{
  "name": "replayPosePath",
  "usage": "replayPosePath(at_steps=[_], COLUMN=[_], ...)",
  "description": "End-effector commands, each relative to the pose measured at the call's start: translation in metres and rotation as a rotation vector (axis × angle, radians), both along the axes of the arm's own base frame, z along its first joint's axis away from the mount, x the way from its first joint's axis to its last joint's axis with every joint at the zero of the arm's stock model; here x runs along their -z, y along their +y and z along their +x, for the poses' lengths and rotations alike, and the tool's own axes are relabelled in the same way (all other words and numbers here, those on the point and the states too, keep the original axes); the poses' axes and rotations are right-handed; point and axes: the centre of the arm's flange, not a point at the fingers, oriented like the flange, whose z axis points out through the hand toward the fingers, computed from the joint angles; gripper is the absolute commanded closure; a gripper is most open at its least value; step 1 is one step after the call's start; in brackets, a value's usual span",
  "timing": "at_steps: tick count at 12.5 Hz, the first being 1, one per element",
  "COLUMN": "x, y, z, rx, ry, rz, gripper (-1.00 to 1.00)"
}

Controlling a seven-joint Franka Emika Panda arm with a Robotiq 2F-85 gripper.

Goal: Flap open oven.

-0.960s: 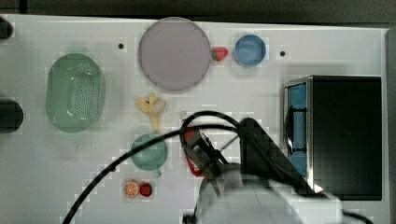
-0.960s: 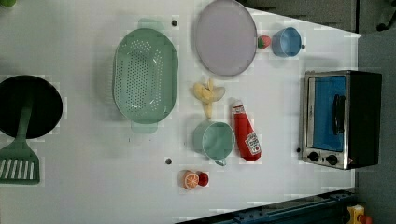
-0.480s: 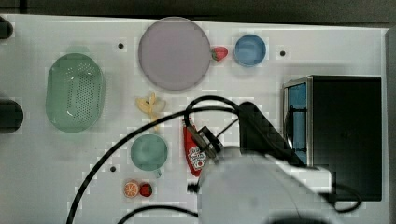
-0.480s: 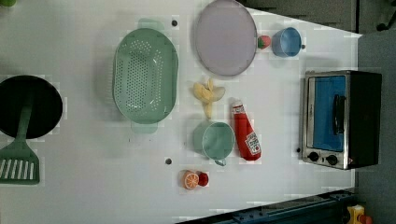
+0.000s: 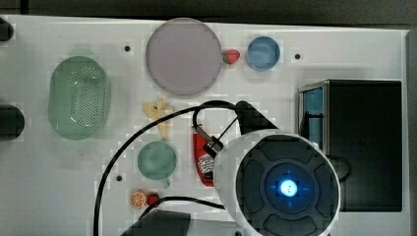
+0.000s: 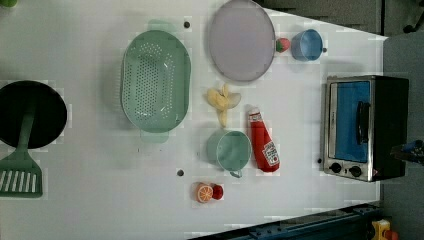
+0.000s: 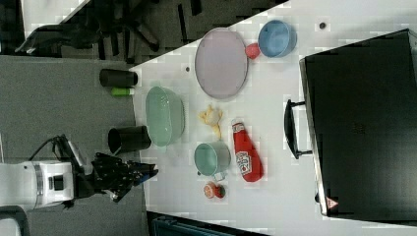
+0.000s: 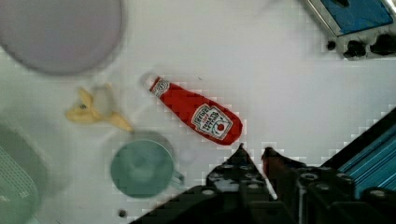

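Two fingertips of my gripper [image 8: 254,156] stand nearly closed on nothing, high above the ketchup bottle [image 8: 196,111]. The oven [image 5: 361,142] sits at the top view's right edge of the table [image 5: 59,187], door shut. Its handle [image 6: 362,122] runs near-to-far, so I must travel right.

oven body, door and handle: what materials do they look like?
Oven: the casing looks like matte black painted sheet metal, dark and flat with no glare. The front frame looks like brushed or polished metal, silver with a soft sheen. The door looks like blue-tinted glass, though the tint may be a reflection or film. The bar handle is black; plastic or coated metal, I can't tell.
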Motion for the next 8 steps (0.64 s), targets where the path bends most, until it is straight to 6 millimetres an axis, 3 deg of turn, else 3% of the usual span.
replayPosePath(at_steps=[1,4,8], x=[0.004,0.029,0.07], y=[-0.044,-0.083,-0.132], z=[-0.01,-0.013,-0.013], rx=[-0.262,-0.398,-0.377], ry=[-0.039,-0.051,-0.108], rz=[-0.025,-0.031,-0.033], gripper=[0.65,0.65,0.65])
